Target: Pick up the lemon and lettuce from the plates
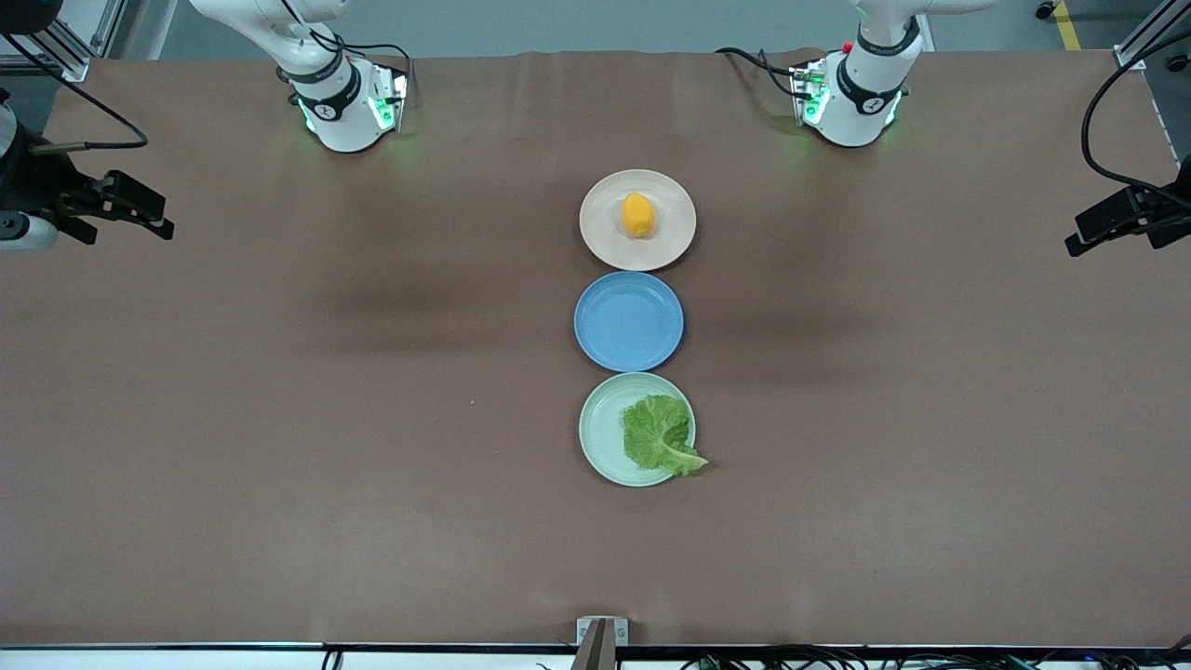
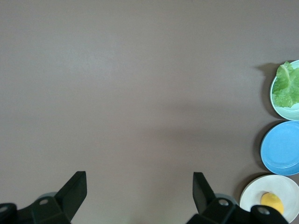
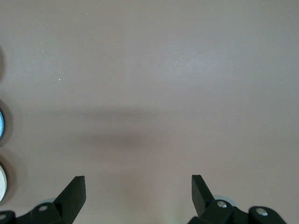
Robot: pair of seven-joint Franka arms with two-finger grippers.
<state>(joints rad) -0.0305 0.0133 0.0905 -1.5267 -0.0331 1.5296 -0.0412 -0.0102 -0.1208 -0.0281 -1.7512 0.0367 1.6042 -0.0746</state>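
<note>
The lemon (image 1: 637,215) lies on the cream-beige plate (image 1: 595,237), the plate farthest from the front camera. The lettuce (image 1: 659,433) lies on the pale mint plate (image 1: 600,428), the nearest one, with its stem end over the rim. My left gripper (image 1: 1079,244) hangs open and empty high over the left arm's end of the table. My right gripper (image 1: 158,216) hangs open and empty over the right arm's end. The left wrist view (image 2: 140,175) shows the lemon (image 2: 272,203) and lettuce (image 2: 287,86) at its edge. The right wrist view (image 3: 138,178) shows bare table.
A blue plate (image 1: 628,321) lies bare between the two other plates, almost touching both. The three plates form a line down the table's middle. Brown tabletop spreads wide toward both arms' ends. The arm bases stand at the table's edge farthest from the front camera.
</note>
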